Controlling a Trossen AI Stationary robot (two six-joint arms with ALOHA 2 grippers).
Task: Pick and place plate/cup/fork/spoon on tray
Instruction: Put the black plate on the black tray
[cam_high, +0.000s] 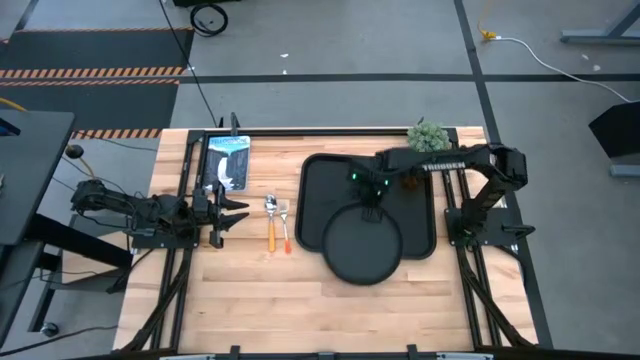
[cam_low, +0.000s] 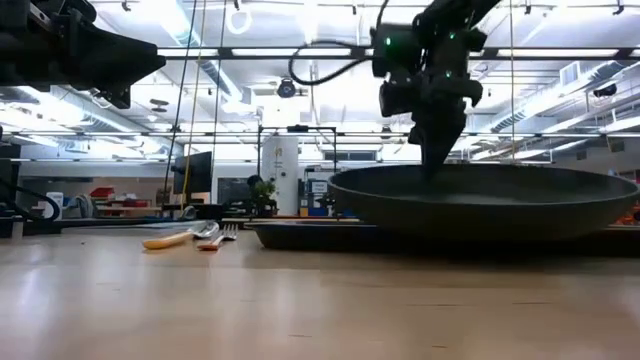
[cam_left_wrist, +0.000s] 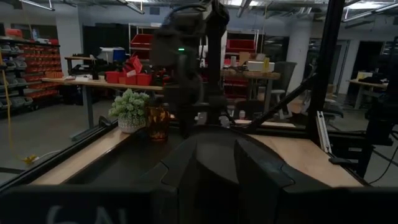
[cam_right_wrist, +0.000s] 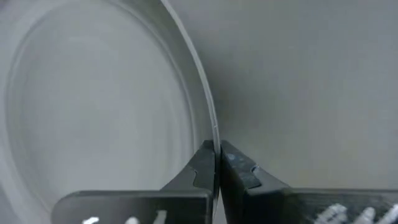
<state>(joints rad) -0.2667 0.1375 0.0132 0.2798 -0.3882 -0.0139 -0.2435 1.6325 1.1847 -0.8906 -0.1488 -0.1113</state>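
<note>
The round black plate (cam_high: 360, 245) lies half over the near rim of the black tray (cam_high: 315, 190); it fills the right of the low view (cam_low: 480, 200). My right gripper (cam_high: 370, 207) is above the tray and shut on the plate's far rim. The orange-handled spoon (cam_high: 270, 225) and fork (cam_high: 285, 230) lie side by side on the table left of the tray. The amber cup (cam_left_wrist: 158, 121) stands beside the plant; my right arm mostly hides it in the high view. My left gripper (cam_high: 228, 208) waits open and empty left of the cutlery. My right gripper pinches the plate's far rim (cam_right_wrist: 214, 134) between its two fingers, one inside the plate and one outside. The fingers come from above, pointing down. The plate sits about level, its near half past the tray's near rim; whether it rests there I cannot tell.
A small green potted plant (cam_high: 427, 137) stands at the tray's far right corner. A blue and white packet (cam_high: 226, 160) lies at the far left. Bare wooden table (cam_high: 300, 310) spreads along the near side.
</note>
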